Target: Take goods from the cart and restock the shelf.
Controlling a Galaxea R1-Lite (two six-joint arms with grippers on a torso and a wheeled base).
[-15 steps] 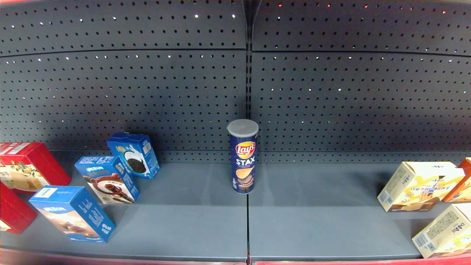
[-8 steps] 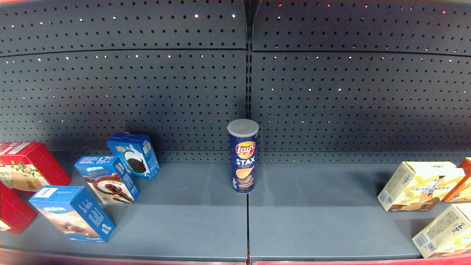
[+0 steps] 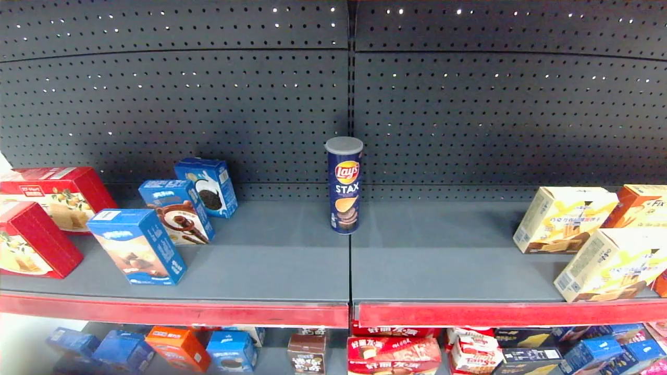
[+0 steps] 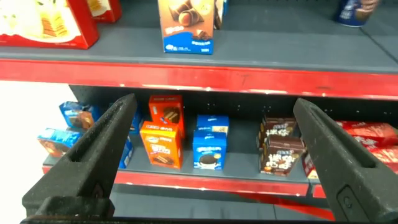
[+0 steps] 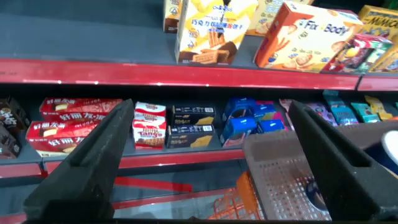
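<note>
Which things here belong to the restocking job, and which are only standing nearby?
For the job: upper shelf, chips can standing on it, mesh cart basket, left claw, right claw, both open.
Lying about: blue boxes, red boxes, yellow boxes, lower-shelf goods.

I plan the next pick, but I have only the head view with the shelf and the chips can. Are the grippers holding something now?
Observer: No. In the left wrist view the left gripper is open and empty.
Operator: And the other one?
Observer: The right gripper is also open, with nothing between its fingers.
Operator: Can you see the cart anywhere?
Observer: Probably. The right wrist view shows a grey perforated basket low down, with an orange wire frame beside it. It looks like the cart.
</note>
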